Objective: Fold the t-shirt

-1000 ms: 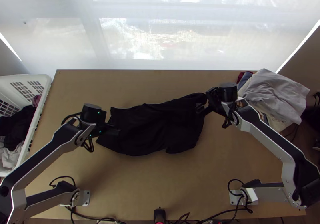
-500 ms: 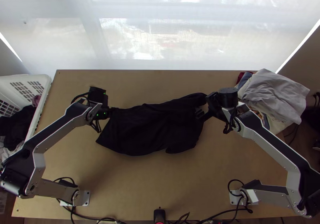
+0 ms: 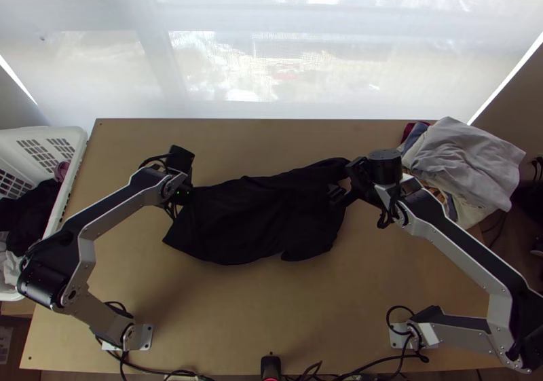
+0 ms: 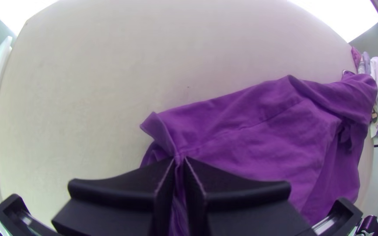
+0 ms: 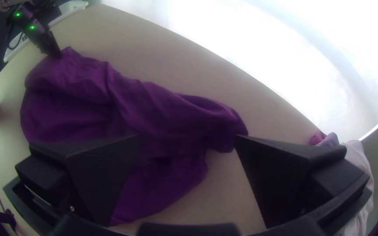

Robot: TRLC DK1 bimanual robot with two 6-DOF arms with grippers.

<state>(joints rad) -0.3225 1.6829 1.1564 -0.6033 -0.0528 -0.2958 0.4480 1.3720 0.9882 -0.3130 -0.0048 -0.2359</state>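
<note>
Left Gripper Has Its Corner, Right Gripper Wide Open!

And here we are, the dark, soft cloth t-shirt [image 3: 258, 218] lying rumpled across the middle of the light wooden table [image 3: 237, 313], longer from side to side than it is deep, partly doubled over itself. The left black wide-fingered gripper [image 4: 179, 159] is clenched on a pinch of fabric at the shirt's far corner on the basket side, a small flap poking out past the fingertips. Smart spot, I'd say: a corner gives control of a whole edge.

Over at the other end, the right black wide-fingered gripper [image 5: 188, 137] has its fingers well parted above the cloth, nothing clamped, angled towards the narrow, sleeve-like end. That looks like the partner grip in the making; two holds far apart could pull these creases flat. (Whether those fingers brush the fabric, I can't tell!) It's early work, straightening before folding, and the danger is pinching two layers together.
</note>
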